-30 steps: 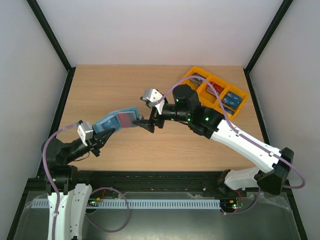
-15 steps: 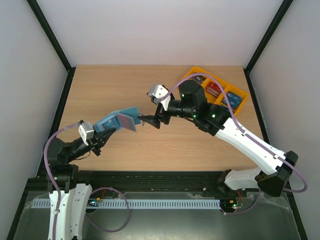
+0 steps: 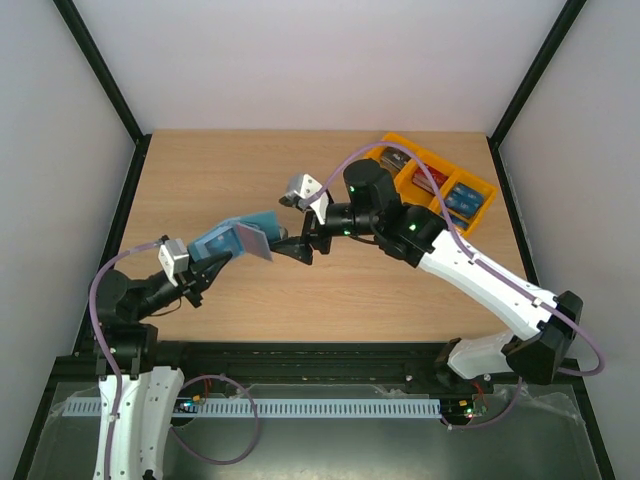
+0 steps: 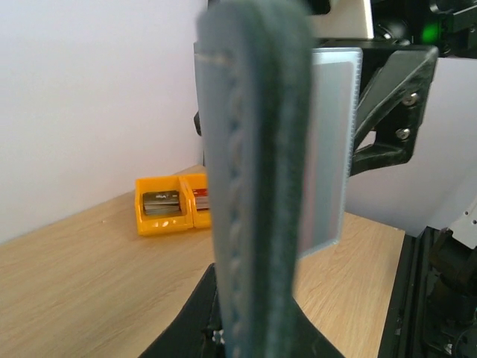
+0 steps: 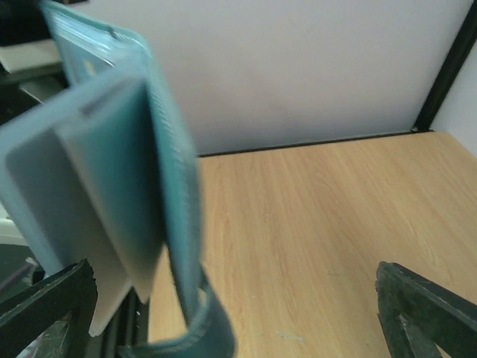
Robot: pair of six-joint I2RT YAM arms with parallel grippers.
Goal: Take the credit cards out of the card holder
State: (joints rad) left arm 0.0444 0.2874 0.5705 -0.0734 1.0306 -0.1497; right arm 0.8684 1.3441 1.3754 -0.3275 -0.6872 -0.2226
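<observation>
Orange tray (image 3: 440, 157) far right, well apart from held card holder (image 3: 240, 238)

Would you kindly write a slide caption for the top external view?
Left gripper holds the open card holder aloft; the open right gripper sits at its free end.

no readable text, label, brand or number shows anywhere.
</observation>
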